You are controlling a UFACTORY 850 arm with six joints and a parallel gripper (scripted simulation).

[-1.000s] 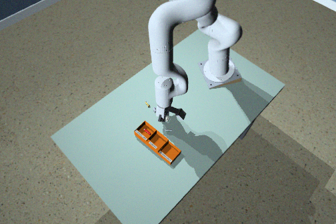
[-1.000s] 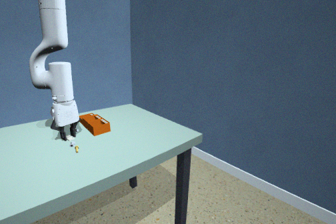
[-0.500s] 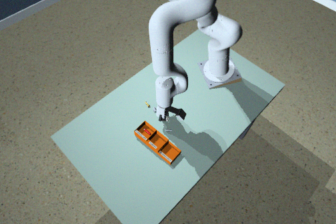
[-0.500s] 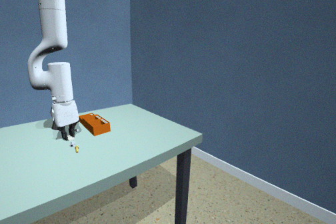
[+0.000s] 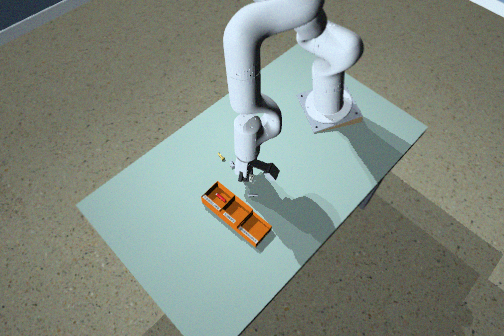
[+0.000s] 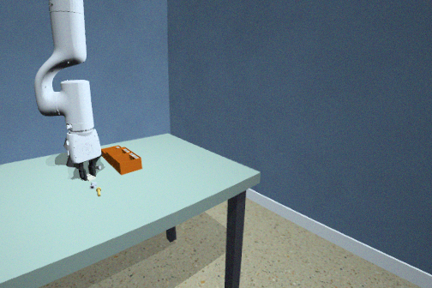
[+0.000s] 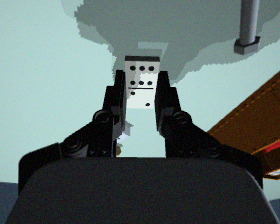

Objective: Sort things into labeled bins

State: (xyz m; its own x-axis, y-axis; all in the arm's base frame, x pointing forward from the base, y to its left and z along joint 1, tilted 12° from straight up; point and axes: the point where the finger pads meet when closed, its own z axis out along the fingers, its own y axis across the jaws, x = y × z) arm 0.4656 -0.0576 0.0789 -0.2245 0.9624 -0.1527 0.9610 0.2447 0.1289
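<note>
My gripper [image 7: 141, 84] is low over the table and shut on a white domino [image 7: 142, 82] with black pips, which lies flat between the fingertips. In the top view the gripper [image 5: 246, 176] stands just behind the orange three-part bin [image 5: 236, 212]; it also shows in the exterior view [image 6: 88, 174]. A red thing [image 5: 218, 196] lies in the bin's left compartment. A grey bolt [image 7: 248, 27] lies on the table beyond the fingers, near the bin [image 7: 256, 125]. A small yellow thing [image 5: 222, 158] and a small grey thing [image 5: 232, 163] lie on the table to the gripper's left.
The bin [image 6: 122, 159] has small labels on its front wall, too small to read. The arm's base plate [image 5: 330, 113] is bolted at the table's far right. The table edge runs in front of the bin.
</note>
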